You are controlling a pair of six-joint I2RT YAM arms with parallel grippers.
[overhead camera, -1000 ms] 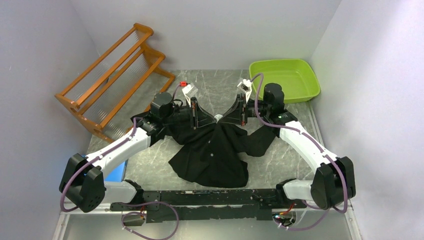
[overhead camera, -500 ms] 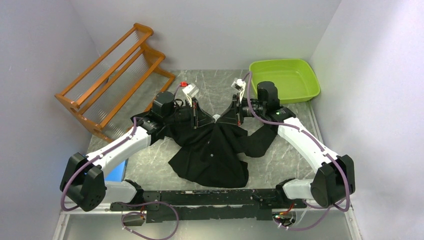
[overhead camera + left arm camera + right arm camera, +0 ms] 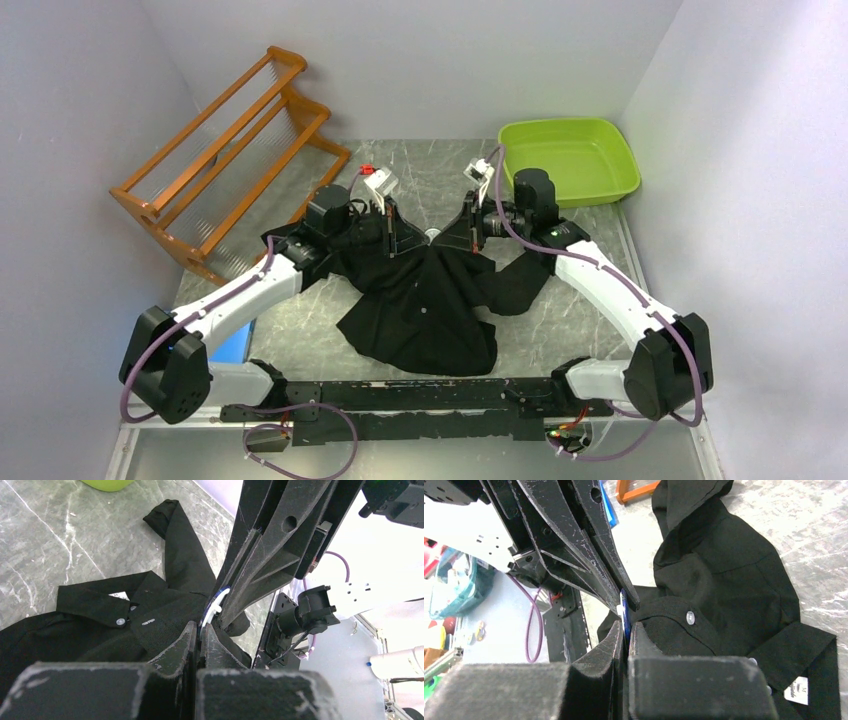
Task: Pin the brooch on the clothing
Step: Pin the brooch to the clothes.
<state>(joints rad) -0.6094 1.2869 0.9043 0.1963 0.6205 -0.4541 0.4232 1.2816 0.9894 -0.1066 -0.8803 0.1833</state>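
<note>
Mid-frame, the left gripper (image 3: pixel 201 630) and right gripper (image 3: pixel 625 630) both pinch tight on the small blue brooch (image 3: pixel 623 611) just over the black shirt (image 3: pixel 425 310) collar, so pinning looks underway and next needs the pin pushed through fabric.

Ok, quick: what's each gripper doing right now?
Left gripper: closed, pinching the brooch.
Right gripper: closed on the same brooch.
</note>
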